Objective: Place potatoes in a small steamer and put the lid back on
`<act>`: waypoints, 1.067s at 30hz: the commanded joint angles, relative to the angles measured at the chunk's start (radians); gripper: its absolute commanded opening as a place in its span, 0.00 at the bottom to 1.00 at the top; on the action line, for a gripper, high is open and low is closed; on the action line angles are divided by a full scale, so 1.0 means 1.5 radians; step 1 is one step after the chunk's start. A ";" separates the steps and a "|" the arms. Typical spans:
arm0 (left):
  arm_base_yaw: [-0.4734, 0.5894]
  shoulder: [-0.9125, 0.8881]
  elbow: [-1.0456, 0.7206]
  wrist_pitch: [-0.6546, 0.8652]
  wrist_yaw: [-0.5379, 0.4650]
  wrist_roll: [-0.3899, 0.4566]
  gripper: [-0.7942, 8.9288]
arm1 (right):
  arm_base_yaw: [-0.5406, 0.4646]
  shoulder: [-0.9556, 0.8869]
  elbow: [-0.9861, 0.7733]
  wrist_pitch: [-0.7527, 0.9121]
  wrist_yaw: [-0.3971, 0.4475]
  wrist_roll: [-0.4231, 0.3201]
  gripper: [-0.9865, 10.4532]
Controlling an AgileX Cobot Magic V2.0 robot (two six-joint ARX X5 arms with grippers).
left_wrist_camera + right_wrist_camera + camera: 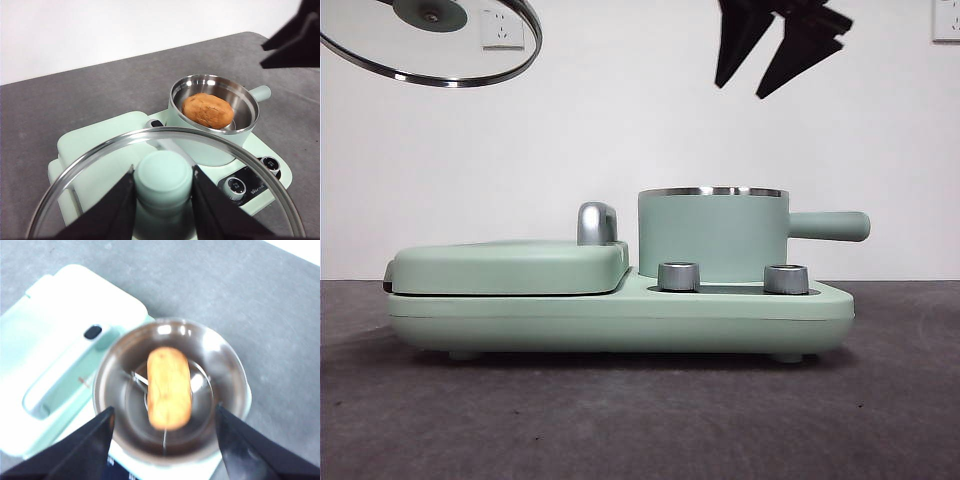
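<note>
The orange-brown potato (207, 110) lies inside the mint-green steamer pot (713, 235), on its steel insert; it also shows in the right wrist view (169, 388). My left gripper (163, 187) is shut on the mint knob of the glass lid (432, 40), held high at the upper left, above the griddle cover. My right gripper (780, 45) is open and empty, hanging high above the pot (170, 390); its jaws stand wide on either side of the pot's rim in its own view.
The pot sits on the right half of a mint-green appliance base (620, 315) with two steel dials (679, 276). A flat griddle cover (510, 265) with a chrome handle (597, 222) fills the left half. Grey tabletop all around.
</note>
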 commanded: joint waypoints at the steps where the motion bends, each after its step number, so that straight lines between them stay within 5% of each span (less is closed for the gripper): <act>1: -0.002 0.000 0.010 0.018 0.001 0.009 0.10 | 0.000 -0.063 -0.057 0.026 0.000 -0.004 0.36; 6: -0.002 0.000 0.010 0.018 0.001 0.009 0.10 | -0.001 -0.251 -0.249 0.082 0.002 0.003 0.36; 18: -0.012 0.015 0.010 0.030 0.013 0.027 0.10 | 0.001 -0.526 -0.460 0.086 -0.006 0.009 0.35; 32: -0.094 0.121 0.011 0.220 0.012 0.032 0.10 | 0.001 -0.678 -0.524 0.013 -0.003 0.016 0.35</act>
